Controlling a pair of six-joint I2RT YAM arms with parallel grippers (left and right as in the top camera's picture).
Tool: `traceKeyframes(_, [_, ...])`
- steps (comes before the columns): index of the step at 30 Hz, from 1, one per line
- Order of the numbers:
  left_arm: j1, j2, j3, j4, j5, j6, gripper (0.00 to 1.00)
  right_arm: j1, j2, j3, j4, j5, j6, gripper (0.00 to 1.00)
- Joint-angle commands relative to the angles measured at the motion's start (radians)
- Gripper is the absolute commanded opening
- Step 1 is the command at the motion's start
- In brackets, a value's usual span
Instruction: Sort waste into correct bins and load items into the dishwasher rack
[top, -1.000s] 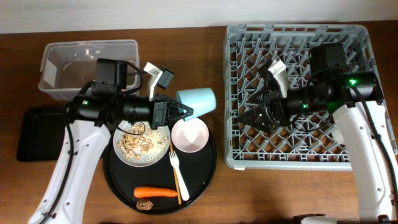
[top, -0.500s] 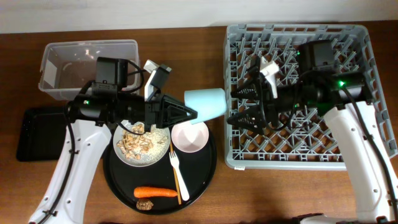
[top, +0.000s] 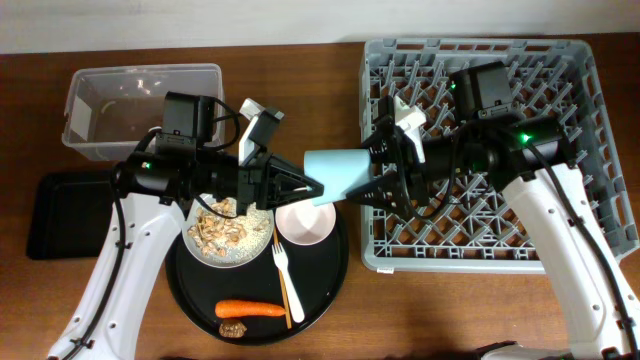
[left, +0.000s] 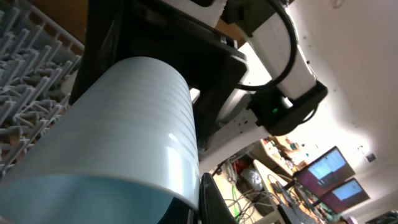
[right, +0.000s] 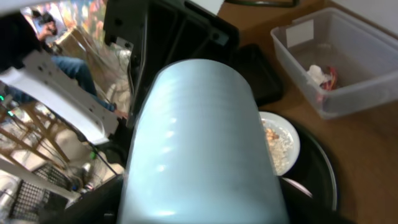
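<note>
The light-blue cup hangs on its side in the air between the round tray and the grey dishwasher rack. My left gripper is shut on its rim, one finger outside the wall. My right gripper is open, with its fingers to either side of the cup's base. The cup fills the right wrist view and the left wrist view. The white plate holds beige food scraps. The cream bowl, fork, carrot and brown lump lie nearby. The white cup is out of view.
The plate, bowl, fork and carrot sit on a large round black tray. The clear tub stands at the back left; in the right wrist view it holds a white scrap and red wrapper. The shallow black tray lies in front of it.
My left gripper has carried the cup to the right, up off the tray. My right gripper has come left out of the rack and now straddles the cup's base.
</note>
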Motion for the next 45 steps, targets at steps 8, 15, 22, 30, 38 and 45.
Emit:
traceKeyframes(8, [0.000, 0.005, 0.000, 0.019, -0.045, 0.013, 0.02, 0.027, -0.003, 0.006, -0.009, -0.065, 0.000, 0.52])
traceKeyframes(15, [0.000, 0.005, 0.000, 0.017, -0.142, 0.013, 0.64, 0.025, -0.003, 0.006, -0.009, -0.049, 0.003, 0.49])
traceKeyframes(22, [0.003, 0.005, 0.000, -0.060, -0.596, 0.013, 0.70, 0.007, -0.003, 0.007, -0.009, 0.273, 0.192, 0.46])
traceKeyframes(30, [0.003, 0.005, 0.000, -0.167, -0.939, 0.014, 0.72, -0.136, -0.003, 0.009, -0.033, 0.578, 0.394, 0.47])
traceKeyframes(38, [0.003, 0.005, 0.000, -0.179, -0.966, 0.013, 0.72, -0.419, -0.003, 0.009, -0.080, 0.884, 0.614, 0.47])
traceKeyframes(45, [0.003, 0.005, 0.000, -0.183, -0.965, 0.013, 0.72, -0.601, -0.003, 0.009, -0.100, 1.034, 0.669, 0.47])
